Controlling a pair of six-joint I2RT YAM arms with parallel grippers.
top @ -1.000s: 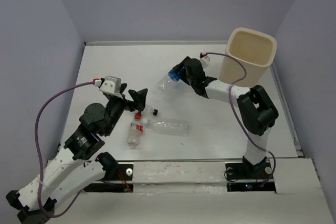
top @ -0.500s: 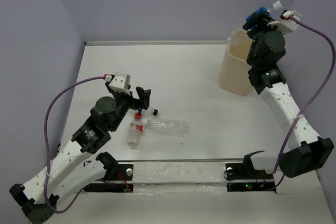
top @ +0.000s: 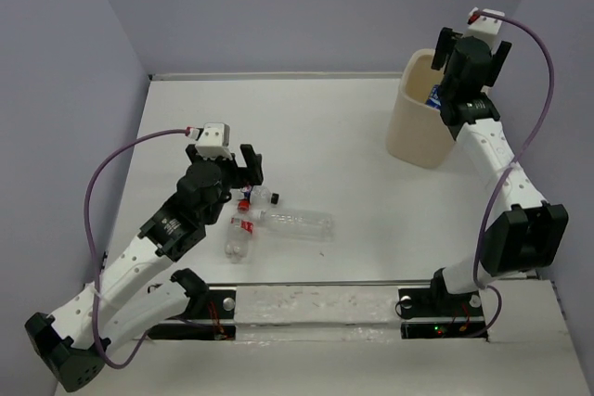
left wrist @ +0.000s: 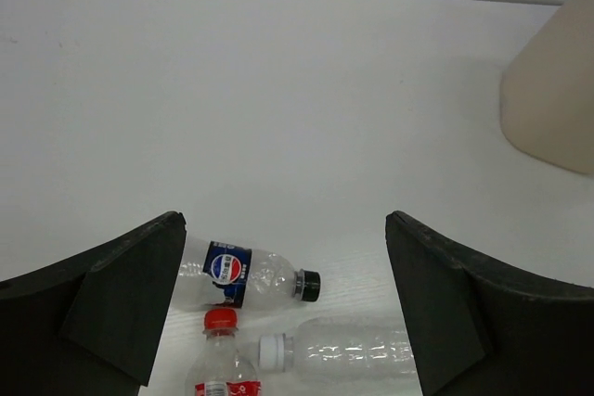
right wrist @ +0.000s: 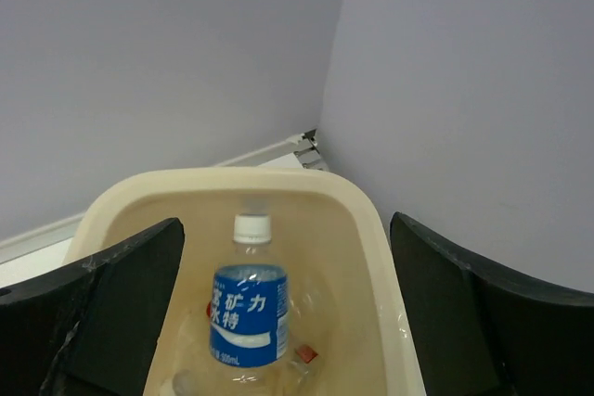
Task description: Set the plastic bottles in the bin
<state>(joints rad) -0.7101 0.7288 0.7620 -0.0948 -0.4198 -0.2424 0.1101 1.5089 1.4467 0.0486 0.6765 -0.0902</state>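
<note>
Three plastic bottles (top: pixel 297 223) on white table (top: pixel 325 136) between lavender walls (top: pixel 278 6).

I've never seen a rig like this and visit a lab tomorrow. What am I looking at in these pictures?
Two robot arms are bolted at the near edge of the table, each ending in a two-finger gripper. The wide picture comes from a fixed camera above; the other two from cameras on the wrists, so the dark wedges are each gripper's own fingers. The left gripper hangs open, empty, over three bottles lying on the table: a Pepsi bottle with a black cap, a red-capped bottle, a clear white-capped bottle. The right gripper is open above the bin, holding nothing; a blue-labelled bottle is inside it.
</note>
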